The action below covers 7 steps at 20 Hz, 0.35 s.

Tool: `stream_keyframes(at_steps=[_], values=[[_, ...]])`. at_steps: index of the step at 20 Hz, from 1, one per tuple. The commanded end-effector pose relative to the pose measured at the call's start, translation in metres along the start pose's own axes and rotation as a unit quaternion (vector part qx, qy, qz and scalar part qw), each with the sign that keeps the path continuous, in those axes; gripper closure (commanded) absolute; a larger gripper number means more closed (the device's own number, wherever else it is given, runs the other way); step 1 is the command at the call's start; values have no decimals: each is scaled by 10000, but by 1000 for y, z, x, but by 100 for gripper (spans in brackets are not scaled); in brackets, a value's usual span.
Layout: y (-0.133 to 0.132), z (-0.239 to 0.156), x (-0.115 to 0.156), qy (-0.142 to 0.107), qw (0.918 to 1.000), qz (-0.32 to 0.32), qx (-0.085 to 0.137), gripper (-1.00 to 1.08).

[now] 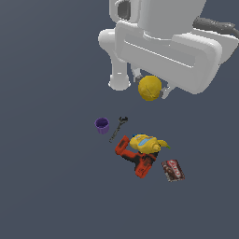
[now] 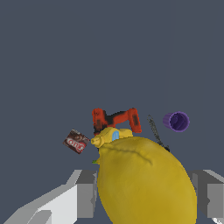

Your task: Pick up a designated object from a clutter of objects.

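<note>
Wrist and exterior views, one moment. Nearest the wrist camera, the grey two-fingered gripper [image 2: 144,192] is closed on the round, plain yellow ball-like fruit [image 2: 146,183], with a finger pad [image 2: 86,194] pressed to either flank. In the exterior view the same fruit [image 1: 150,87] hangs beneath the white arm, well above the dark grey floor [image 1: 46,186] and apart from the clutter.

Beyond the fruit, on the floor, lie the elongated yellow bottle with a blue patch [image 2: 111,134], resting against the red-and-black power drill [image 2: 116,120]; beside them the dark red box [image 2: 77,141], the thin black wrench [image 2: 155,131] and, farthest to one side, the small purple cup [image 2: 176,121].

Risks, as judged: the fruit is smooth and rounded, so the pads probably bear on small patches only. A jolt or quick swing could roll it out of the grip, and it would drop among the drill and bottle below and likely roll away. Too weak a squeeze would have the same effect.

Not discernible: how deep the fruit sits between the fingertips, though both show in the wrist picture, one on either side of it. The fruit hides part of the bottle and wrench. In the exterior view the gripper [image 1: 150,87] is largely screened by the arm, and the box label is too small to read.
</note>
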<state>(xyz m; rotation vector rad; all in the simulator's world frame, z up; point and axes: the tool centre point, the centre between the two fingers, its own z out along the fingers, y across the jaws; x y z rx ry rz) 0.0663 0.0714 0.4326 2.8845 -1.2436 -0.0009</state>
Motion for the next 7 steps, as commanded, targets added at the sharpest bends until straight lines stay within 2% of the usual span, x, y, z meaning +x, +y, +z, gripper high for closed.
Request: stream_keyframes(at_steps=[1, 7], values=[[-1, -5, 3, 2, 10000, -2, 3, 108], [-2, -8, 5, 2, 10000, -2, 3, 108]])
